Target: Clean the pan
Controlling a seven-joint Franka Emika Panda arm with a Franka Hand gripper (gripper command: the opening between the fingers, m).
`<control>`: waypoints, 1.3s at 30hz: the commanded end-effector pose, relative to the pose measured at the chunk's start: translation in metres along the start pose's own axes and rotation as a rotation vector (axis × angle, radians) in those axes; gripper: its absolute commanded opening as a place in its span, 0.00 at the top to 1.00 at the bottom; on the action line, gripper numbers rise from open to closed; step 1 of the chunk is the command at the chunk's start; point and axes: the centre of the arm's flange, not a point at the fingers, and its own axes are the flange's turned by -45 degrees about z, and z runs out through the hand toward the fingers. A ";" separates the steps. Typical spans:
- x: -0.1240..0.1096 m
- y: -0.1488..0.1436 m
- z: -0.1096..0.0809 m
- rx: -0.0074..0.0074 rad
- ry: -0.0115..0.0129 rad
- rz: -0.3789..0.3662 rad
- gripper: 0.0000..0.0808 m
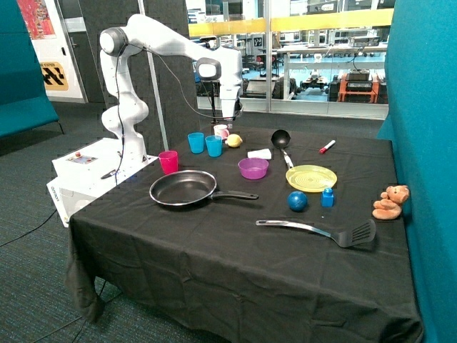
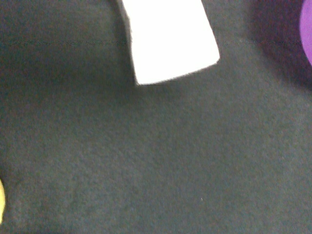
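1. Far side first: we see a white base unit (image 1: pixel 89 168) under the arm, a small label on top, too small to read.
2. On to the pan (image 1: pixel 183 188), flat on the black worktop (image 1: pixel 214 271), handle toward the blue ball (image 1: pixel 297 201). Nothing touches it; we judge cleaning not yet begun.
3. The gripper (image 1: pixel 230 120) hangs over the back, above the yellow fruit (image 1: pixel 234 140), well apart from the pan; grip state, we cannot tell.
4. A white block (image 1: pixel 259 153) lies beside the purple bowl (image 1: pixel 253 168), perhaps the wiper. No writing shows on it.
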 end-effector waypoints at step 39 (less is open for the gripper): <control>0.087 -0.037 0.047 -0.0028 0.0018 -0.106 0.56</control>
